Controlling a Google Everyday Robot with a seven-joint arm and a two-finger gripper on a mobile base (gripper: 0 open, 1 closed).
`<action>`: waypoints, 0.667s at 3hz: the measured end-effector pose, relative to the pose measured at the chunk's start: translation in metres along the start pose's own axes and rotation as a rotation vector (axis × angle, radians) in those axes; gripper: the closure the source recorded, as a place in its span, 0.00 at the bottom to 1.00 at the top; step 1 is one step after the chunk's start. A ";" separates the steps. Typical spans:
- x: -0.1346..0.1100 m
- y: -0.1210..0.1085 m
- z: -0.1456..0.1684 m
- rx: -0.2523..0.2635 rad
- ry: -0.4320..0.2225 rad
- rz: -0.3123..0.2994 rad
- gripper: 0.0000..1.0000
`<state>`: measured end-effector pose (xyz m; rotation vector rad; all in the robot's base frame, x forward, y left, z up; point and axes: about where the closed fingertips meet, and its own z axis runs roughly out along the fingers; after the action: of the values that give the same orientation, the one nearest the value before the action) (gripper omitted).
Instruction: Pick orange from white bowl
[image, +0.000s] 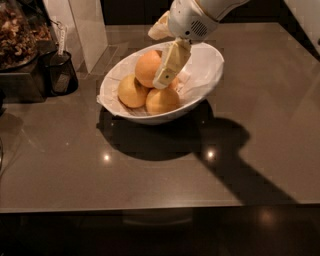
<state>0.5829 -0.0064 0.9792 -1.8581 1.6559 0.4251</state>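
Orange (147, 67) in white bowl (214, 74); jaws just beside.

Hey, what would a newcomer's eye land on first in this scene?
The tilted white bowl sits mid-table, holding the orange and two paler fruits. The robot's claw hangs down into it from above, at the orange's right side. The bowl's dark shadow spreads across the table in front.

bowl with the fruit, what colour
White; the bowl shows in the camera view, gripper over it beside the orange.

Two yellowish fruits (132, 91), black mesh cup (61, 76) on grey countertop (150, 185), brown dried bits (20, 40) far left
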 end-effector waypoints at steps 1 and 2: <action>0.006 -0.004 0.011 -0.022 -0.006 0.015 0.11; 0.009 -0.008 0.022 -0.042 -0.014 0.022 0.10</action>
<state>0.5953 0.0001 0.9587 -1.8644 1.6709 0.4848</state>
